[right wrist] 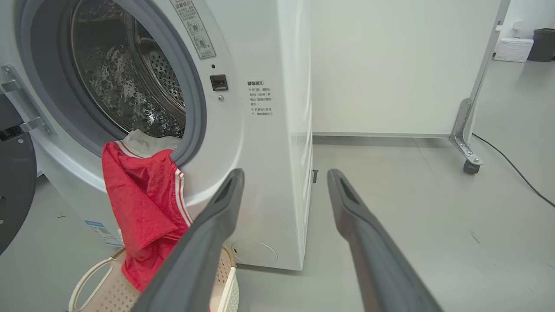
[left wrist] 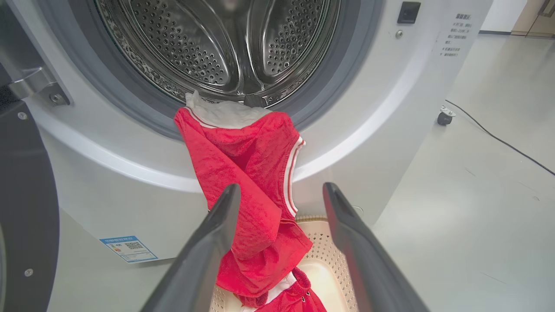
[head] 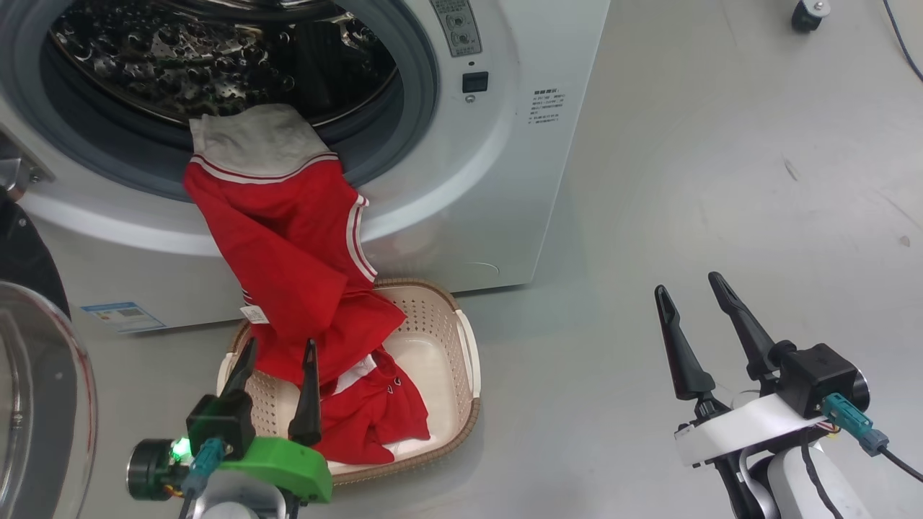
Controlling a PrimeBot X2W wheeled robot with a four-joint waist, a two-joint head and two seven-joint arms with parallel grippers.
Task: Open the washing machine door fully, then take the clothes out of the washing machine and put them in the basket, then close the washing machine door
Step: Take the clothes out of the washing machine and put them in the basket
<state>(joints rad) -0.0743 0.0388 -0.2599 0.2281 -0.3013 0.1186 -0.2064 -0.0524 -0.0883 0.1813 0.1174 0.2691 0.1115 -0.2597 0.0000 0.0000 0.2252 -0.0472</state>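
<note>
The washing machine (head: 505, 144) stands with the washing machine door (head: 36, 404) swung open at the left. A red garment of the clothes (head: 288, 245) hangs from the steel drum (left wrist: 225, 43) over the grey gasket, its lower end in the basket (head: 469, 346) on the floor below. More red cloth (head: 375, 418) lies in the basket. My left gripper (head: 280, 344) hovers open over the basket's near end, fingers apart and pointing at the hanging garment (left wrist: 243, 164). Off to the right my right gripper (head: 686, 285) stands open above bare floor, holding nothing.
A caster (head: 807, 13) and a black cable (head: 901, 36) lie at the far right. A white partition panel (right wrist: 390, 65) on a wheeled foot (right wrist: 470, 167) stands beyond the machine's right side. Grey floor (head: 721, 180) spreads to the right of the machine.
</note>
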